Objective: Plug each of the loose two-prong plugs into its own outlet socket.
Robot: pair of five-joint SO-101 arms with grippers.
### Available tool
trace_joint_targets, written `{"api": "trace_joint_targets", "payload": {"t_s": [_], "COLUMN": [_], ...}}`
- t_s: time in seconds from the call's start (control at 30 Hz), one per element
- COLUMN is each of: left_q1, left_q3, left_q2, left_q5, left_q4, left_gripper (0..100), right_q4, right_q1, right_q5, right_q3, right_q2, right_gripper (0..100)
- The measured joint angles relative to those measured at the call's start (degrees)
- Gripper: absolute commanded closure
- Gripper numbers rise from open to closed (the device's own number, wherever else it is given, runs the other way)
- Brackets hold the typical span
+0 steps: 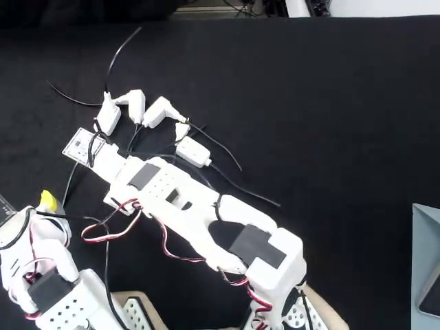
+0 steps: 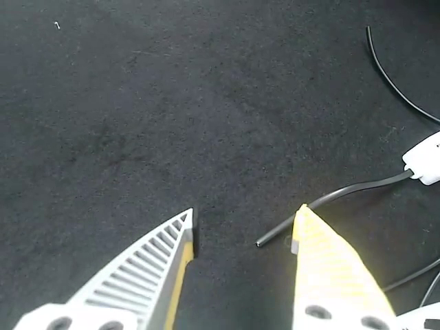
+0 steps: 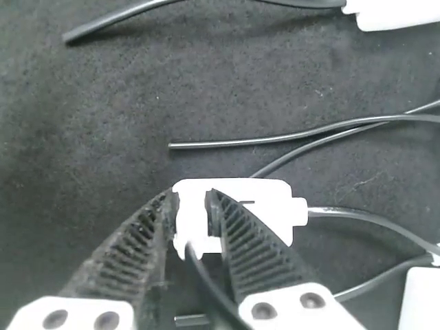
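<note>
Several white two-prong plugs and socket pieces with black cables lie clustered at the table's far left, among them a plug (image 1: 134, 103) and a socket block (image 1: 192, 151). My right gripper (image 1: 102, 136) reaches into this cluster. In the right wrist view my right gripper (image 3: 191, 199) is shut on a small white plug (image 3: 191, 223) that sits against a white socket body (image 3: 254, 203), with the plug's cable running back between the fingers. My left gripper (image 2: 244, 216) hangs open over bare black cloth, near a loose cable end (image 2: 261, 242); its yellow fingertip (image 1: 47, 199) is at the near left.
A white printed board is mounted at the right gripper. Loose black cables (image 1: 234, 185) trail across the middle of the black table (image 1: 330, 103). A grey object (image 1: 427, 261) stands at the right edge. Another white plug (image 2: 426, 158) lies off to the side of the left gripper.
</note>
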Motion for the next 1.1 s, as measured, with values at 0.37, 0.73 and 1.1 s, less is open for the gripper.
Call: {"api": "trace_joint_targets", "payload": {"t_s": [0.37,0.73,1.1], "left_q1": [0.0,0.0,0.0], "left_q3": [0.26,0.88,0.88], "left_q2": [0.0,0.0,0.0], "left_q5": [-0.35,-0.35,-0.35], "left_q4": [0.0,0.0,0.0], "left_gripper": [77,77,77], "right_q4": [1.93,-1.67,13.89], "right_q1": [3.52,7.65,9.58], "right_q5": [2.11,15.56,10.2], "right_q3": [-2.73,-19.87,-38.95], "right_q2": [-4.48,5.89,14.59], "right_gripper": [98.6,98.1,78.3]}}
